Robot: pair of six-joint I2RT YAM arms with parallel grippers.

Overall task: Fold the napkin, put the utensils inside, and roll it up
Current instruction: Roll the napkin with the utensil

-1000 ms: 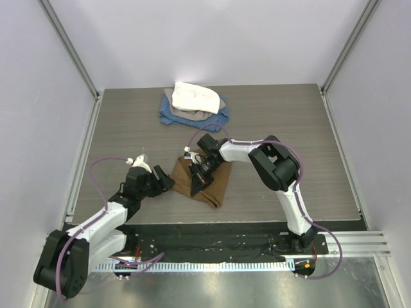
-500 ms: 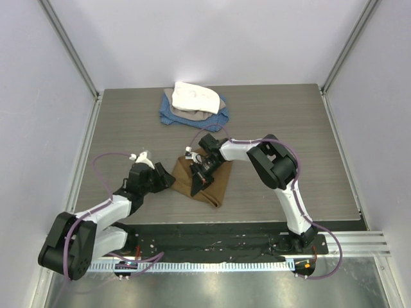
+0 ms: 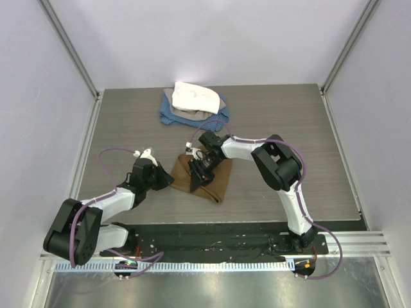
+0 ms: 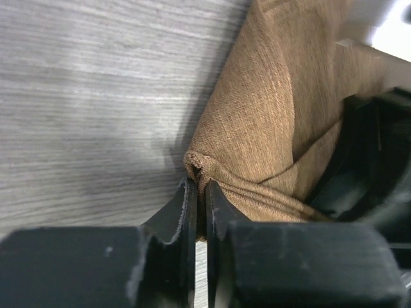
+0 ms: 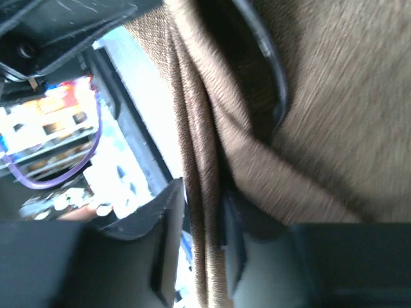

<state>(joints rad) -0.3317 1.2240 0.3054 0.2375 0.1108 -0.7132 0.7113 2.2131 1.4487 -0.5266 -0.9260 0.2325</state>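
The tan-brown napkin point(image 3: 215, 181) lies bunched and folded on the table, just in front of the middle. My left gripper point(image 3: 168, 181) is low at its left corner, shut on a pinched tip of the napkin point(image 4: 270, 109); the left gripper point(image 4: 198, 187) has its jaws nearly together around the cloth. My right gripper point(image 3: 200, 168) sits on top of the napkin, open, and a loose folded edge of the napkin point(image 5: 334, 128) runs between the parted fingers of the right gripper point(image 5: 202, 199). The utensils are hidden.
A white cloth point(image 3: 192, 96) lies on a blue cloth point(image 3: 221, 117) at the back of the grey wood-grain table point(image 3: 289, 128). White walls with metal rails close in the left, right and far sides.
My left gripper has stayed at the napkin's left corner and shut on it. My right gripper's jaws have opened, letting the fold go slack between them.
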